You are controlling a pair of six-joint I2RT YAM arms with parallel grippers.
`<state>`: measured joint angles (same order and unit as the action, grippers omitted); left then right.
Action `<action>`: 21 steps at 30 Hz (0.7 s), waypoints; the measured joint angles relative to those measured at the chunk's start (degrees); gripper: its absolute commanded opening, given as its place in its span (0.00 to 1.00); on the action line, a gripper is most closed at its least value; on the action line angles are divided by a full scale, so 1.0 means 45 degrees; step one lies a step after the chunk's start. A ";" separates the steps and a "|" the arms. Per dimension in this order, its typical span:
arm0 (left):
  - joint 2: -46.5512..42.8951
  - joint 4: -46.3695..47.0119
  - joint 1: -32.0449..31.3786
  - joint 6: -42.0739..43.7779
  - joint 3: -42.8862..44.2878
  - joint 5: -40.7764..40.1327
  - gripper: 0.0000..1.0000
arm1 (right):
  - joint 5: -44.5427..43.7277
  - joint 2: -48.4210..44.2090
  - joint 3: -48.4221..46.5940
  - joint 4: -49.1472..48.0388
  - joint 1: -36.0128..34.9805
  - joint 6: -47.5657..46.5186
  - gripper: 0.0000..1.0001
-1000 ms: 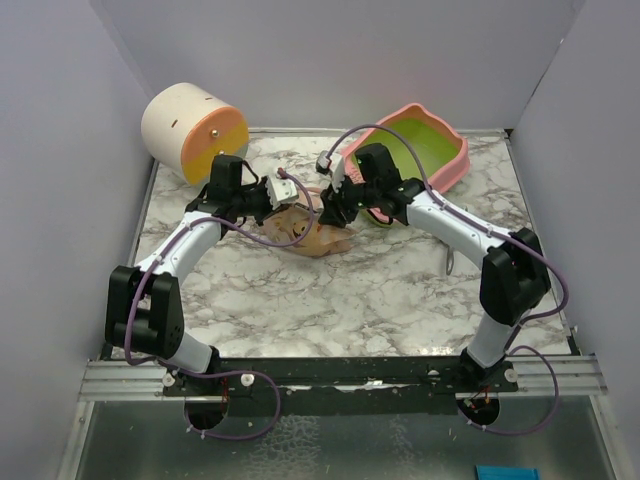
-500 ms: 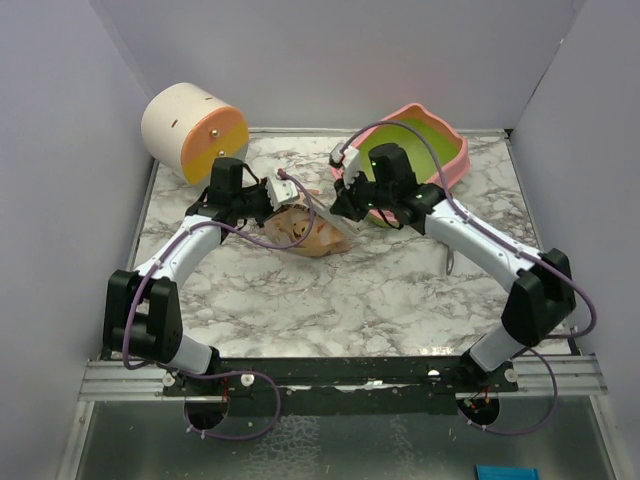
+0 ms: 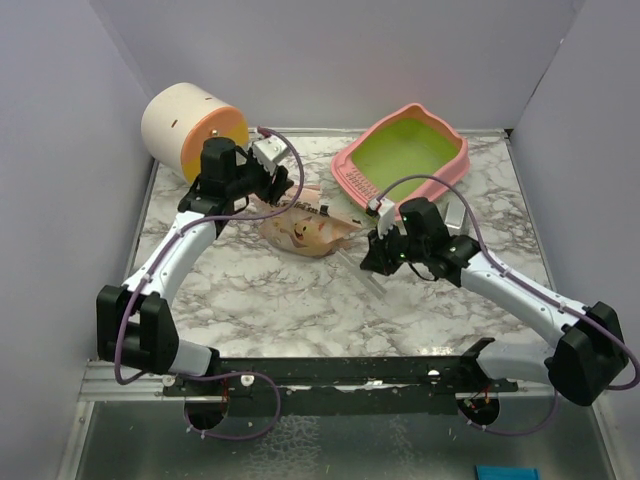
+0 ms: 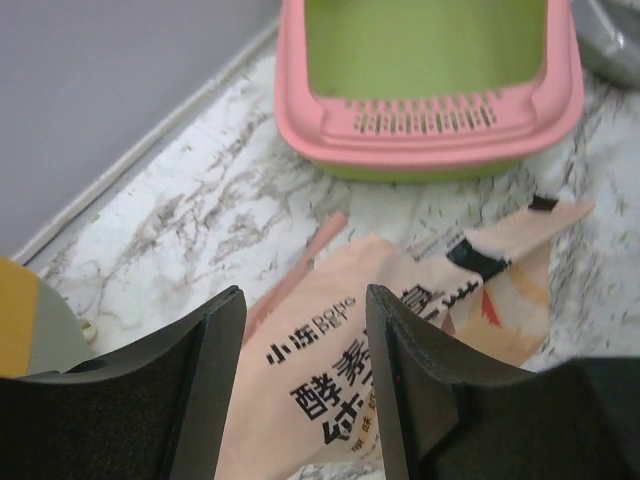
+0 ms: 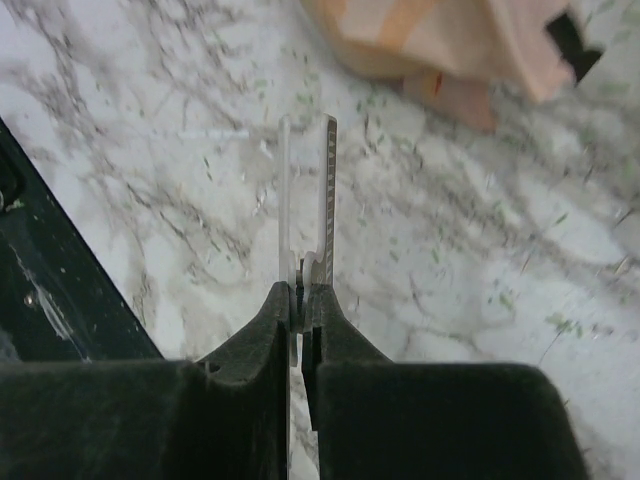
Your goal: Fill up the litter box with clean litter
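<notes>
Box, empty, was set at the back right; bag was laid near it under the left gripper, held spread and unladen, likely for a regrasp; a long sealing clip, taken off the bag, was pinched in the clamped right gripper; the table was marbled.

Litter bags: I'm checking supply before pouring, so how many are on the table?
1. The peach bag lies flat mid-table, just short of the litter box; none seems hidden.
</notes>
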<state>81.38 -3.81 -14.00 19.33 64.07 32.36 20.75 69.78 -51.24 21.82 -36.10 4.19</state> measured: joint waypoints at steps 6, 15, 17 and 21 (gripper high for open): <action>-0.0515 0.0321 0.0345 -0.3133 0.0879 -0.0806 0.59 | -0.0039 0.0253 0.0899 0.0214 0.0000 0.0427 0.02; 0.2968 -0.1661 0.3517 -0.8072 0.2880 0.0622 0.55 | -0.0083 0.0437 0.0899 0.0092 0.0000 0.0641 0.78; 0.3507 -0.2084 0.3609 -0.8616 0.2783 0.1093 0.55 | -0.0092 0.0418 0.0899 0.0092 0.0000 0.0719 0.78; 0.3808 -0.2531 0.3415 -0.9190 0.2744 0.1967 0.52 | -0.0097 0.0282 0.0899 0.0068 0.0000 0.0733 0.78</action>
<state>98.52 -15.20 1.37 -22.02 76.42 41.21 20.32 71.05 -47.20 22.13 -36.10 7.49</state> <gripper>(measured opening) 0.547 0.776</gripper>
